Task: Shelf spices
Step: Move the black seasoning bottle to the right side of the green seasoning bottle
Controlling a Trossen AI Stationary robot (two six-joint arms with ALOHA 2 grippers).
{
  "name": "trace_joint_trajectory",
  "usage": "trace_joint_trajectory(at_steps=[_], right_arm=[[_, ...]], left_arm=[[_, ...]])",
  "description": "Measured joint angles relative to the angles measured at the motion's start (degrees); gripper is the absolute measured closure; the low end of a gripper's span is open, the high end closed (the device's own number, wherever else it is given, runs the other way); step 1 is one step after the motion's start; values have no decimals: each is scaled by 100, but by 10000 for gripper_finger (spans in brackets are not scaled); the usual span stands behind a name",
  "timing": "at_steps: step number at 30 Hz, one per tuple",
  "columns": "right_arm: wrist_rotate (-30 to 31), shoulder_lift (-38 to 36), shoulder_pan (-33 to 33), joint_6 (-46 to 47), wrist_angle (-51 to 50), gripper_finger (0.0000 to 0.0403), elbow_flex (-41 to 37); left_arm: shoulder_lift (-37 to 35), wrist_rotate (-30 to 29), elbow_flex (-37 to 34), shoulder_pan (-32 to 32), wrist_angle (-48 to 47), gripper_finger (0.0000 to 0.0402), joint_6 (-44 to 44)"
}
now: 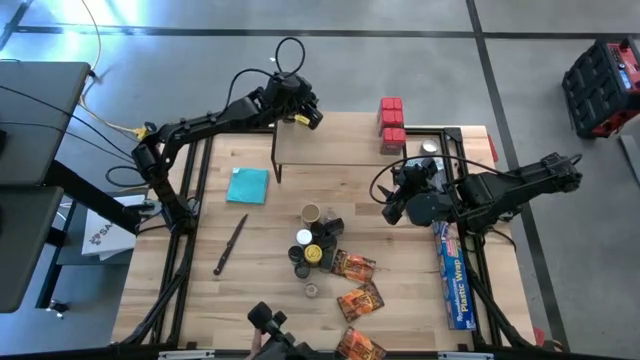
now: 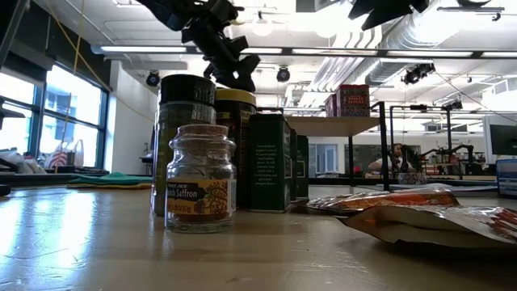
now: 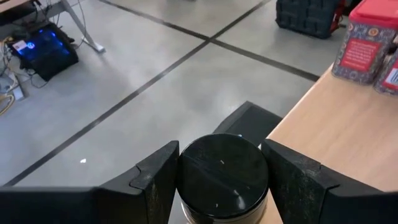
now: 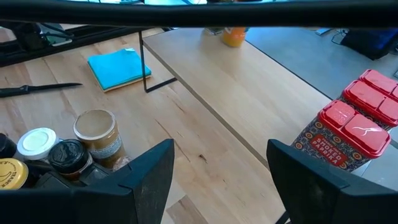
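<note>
My left gripper [image 1: 303, 117] is shut on a small jar with a black lid [image 3: 224, 177] at the far left corner of the shelf [image 1: 360, 148], a low rack with a light wooden top. Whether the jar's base rests on the shelf top, I cannot tell. Red boxes [image 1: 392, 126] stand on the shelf's right part. More spice jars [image 1: 315, 245] and orange-brown packets [image 1: 356, 285] lie on the table in front of the shelf. My right gripper [image 1: 398, 205] hangs open over the table, by the shelf's near right edge, with nothing between its fingers [image 4: 155, 180]. My left gripper pinches the jar at its black lid, one finger on each side of the lid's rim [image 3: 185, 180]. The fingers come slanting down from the table's left side. The jar stands upright between them; its base is hidden by the lid.
A teal cloth [image 1: 247, 185] and a dark knife [image 1: 230, 243] lie on the table's left half. A long blue plastic-wrap box [image 1: 455, 275] lies along the right edge. Bare tabletop lies between the shelf and the jars. A saffron jar [image 2: 198, 182] stands nearest the low camera.
</note>
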Motion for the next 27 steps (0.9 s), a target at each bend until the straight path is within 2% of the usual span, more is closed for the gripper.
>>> trace_joint_trajectory(at_steps=[7, 17, 27], right_arm=[[0, 0, -1, -7, 0, 152, 0], [0, 0, 0, -11, -2, 152, 0], [0, 0, -1, -9, 0, 152, 0]], left_arm=[[-2, -15, 2, 15, -17, 184, -188], [-2, 100, 2, 13, -65, 120, -140], [-111, -328, 6, -39, -41, 118, -96]])
